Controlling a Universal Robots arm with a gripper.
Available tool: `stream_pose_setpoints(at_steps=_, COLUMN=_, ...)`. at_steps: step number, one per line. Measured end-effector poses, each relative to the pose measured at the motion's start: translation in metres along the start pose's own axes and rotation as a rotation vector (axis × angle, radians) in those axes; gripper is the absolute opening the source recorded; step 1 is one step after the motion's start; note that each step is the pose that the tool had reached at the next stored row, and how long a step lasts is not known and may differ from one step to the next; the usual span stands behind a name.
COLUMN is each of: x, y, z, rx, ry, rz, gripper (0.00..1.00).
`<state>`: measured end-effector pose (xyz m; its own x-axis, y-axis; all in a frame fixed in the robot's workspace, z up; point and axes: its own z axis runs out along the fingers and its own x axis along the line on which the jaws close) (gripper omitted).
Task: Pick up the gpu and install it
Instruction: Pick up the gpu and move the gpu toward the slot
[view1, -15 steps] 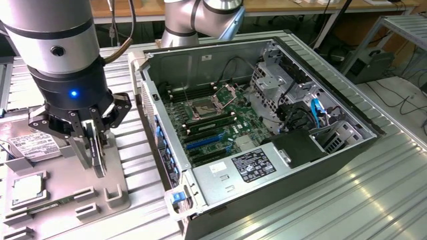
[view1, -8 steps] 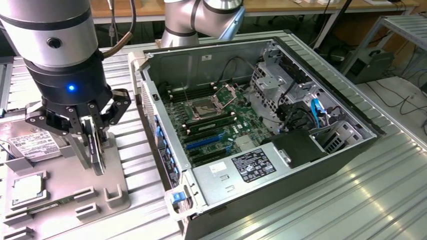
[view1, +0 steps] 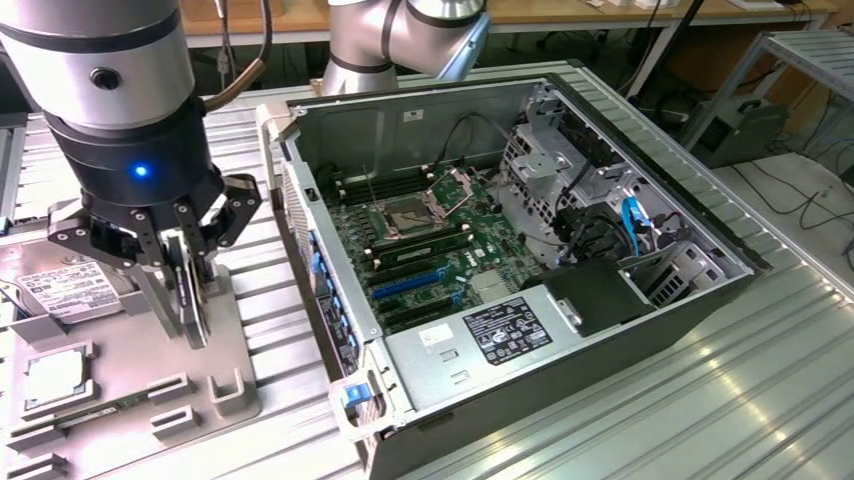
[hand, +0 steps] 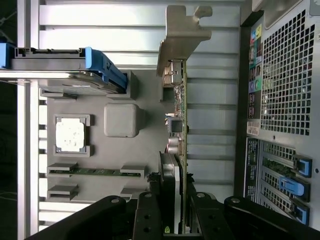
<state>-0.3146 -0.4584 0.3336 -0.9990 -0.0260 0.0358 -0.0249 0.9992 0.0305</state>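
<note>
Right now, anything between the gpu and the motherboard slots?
The gripper holds the gpu outside the case wall, which stands between them sideways. From above, nothing visible covers the blue slots.

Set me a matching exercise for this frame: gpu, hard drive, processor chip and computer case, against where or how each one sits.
Things:
1. gpu
2. hard drive
3. processor chip
4. computer case

States:
A. side open, motherboard exposed
B. flat in a square pocket of the grey tray
C. edge-on in the jaws of the gripper
D. white label facing up

Pairs: 1-C, 2-D, 3-B, 4-A
</note>
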Motion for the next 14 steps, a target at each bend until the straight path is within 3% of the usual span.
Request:
stream_pose_setpoints(at_steps=7, x=0.0, y=0.0001, z=-0.0085, rx=-0.0012, ry=-0.0002, rz=0.0, gripper=0.28)
stream_pose_setpoints(at_steps=14, x=0.001, y=0.0002, z=-0.0149, rx=-0.0078, ry=-0.0005, rz=0.0, gripper=0.28)
